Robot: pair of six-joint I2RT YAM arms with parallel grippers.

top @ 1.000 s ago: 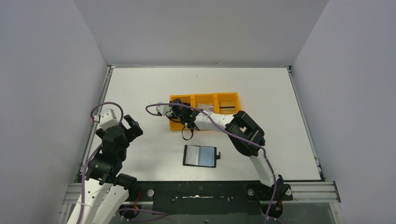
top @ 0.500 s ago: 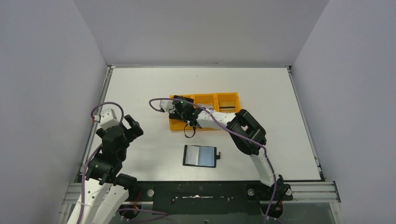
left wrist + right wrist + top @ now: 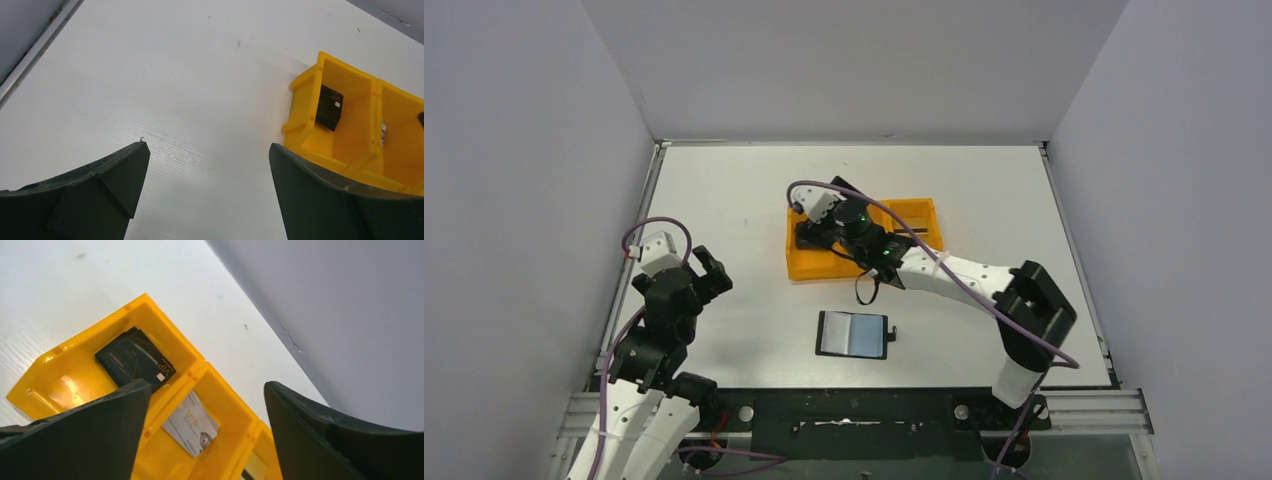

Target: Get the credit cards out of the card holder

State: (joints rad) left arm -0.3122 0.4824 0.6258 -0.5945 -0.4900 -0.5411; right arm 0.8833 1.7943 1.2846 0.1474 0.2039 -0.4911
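Rightward the right arm's elbow has swung, and the right gripper (image 3: 206, 386) now hangs spread and empty over the orange tray (image 3: 796, 268), where the silvery card (image 3: 192, 422) and gold card (image 3: 911, 228) lie. The card holder (image 3: 854, 334) lies unfolded on the desk (image 3: 724, 200) between tray and bases, long axis crosswise. It is nearer this arm than the left gripper (image 3: 207, 146), whose jaws also stand apart.

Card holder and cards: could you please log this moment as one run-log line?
right gripper: open above orange tray | silvery-grey card: in middle compartment | card holder: open on table | left gripper: open
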